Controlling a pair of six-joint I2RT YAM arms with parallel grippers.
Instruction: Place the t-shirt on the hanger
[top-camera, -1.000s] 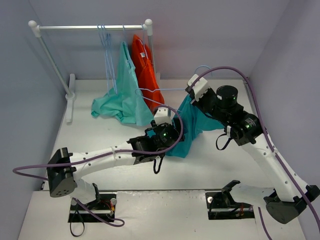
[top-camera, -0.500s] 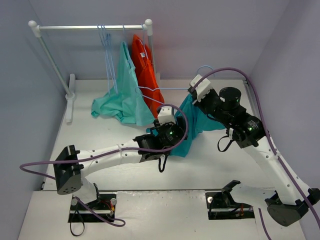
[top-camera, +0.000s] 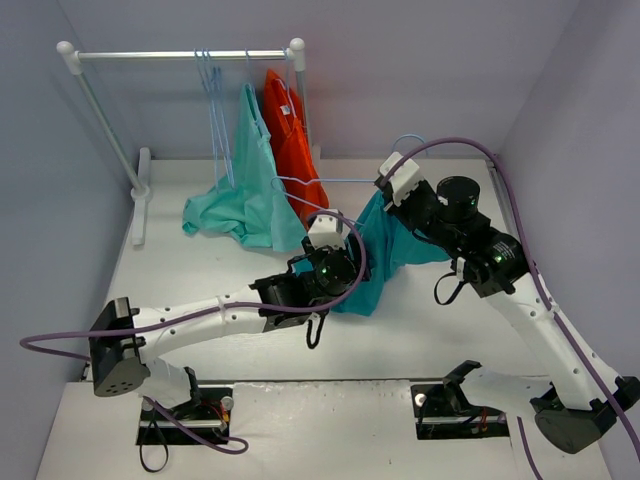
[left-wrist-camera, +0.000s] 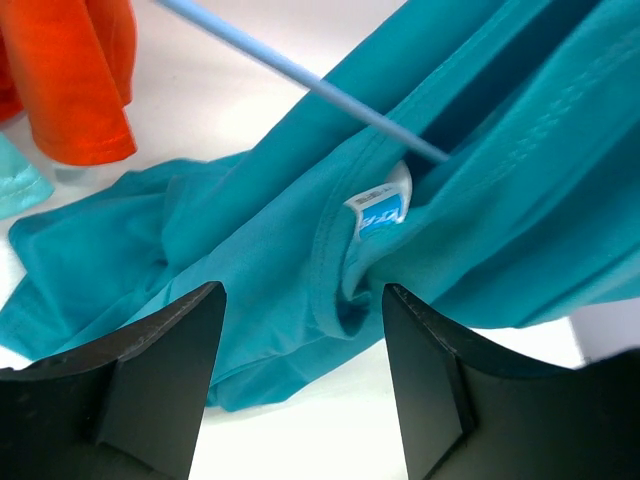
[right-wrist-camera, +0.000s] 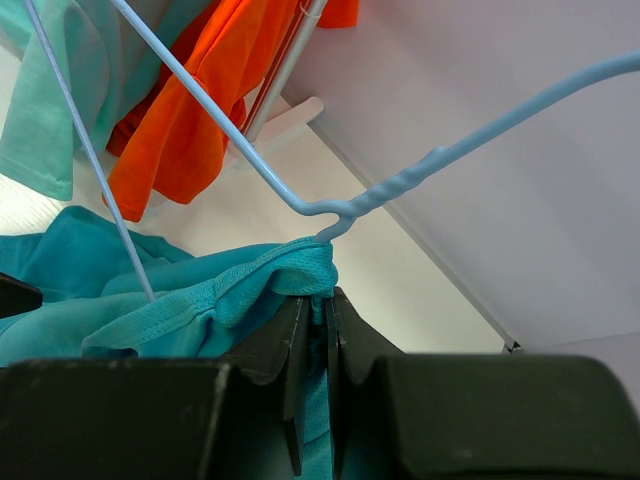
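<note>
Honestly not much moved in the last sec: right gripper (right-wrist-camera: 318, 310) stays pinched on the t-shirt (right-wrist-camera: 200, 290) collar by the hanger (right-wrist-camera: 400, 181) neck, rest slumped on the table (top-camera: 170, 262), left gripper (left-wrist-camera: 300, 300) jaws apart just wobbled over the label (left-wrist-camera: 380, 208), so threading's prob half done.

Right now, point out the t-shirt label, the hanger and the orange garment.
t-shirt label (left-wrist-camera: 381, 206): left wrist view, white tag inside the collar.
hanger (right-wrist-camera: 398, 186): right wrist view, twisted neck below the hook.
orange garment (top-camera: 288, 128): top view, hanging body.
</note>
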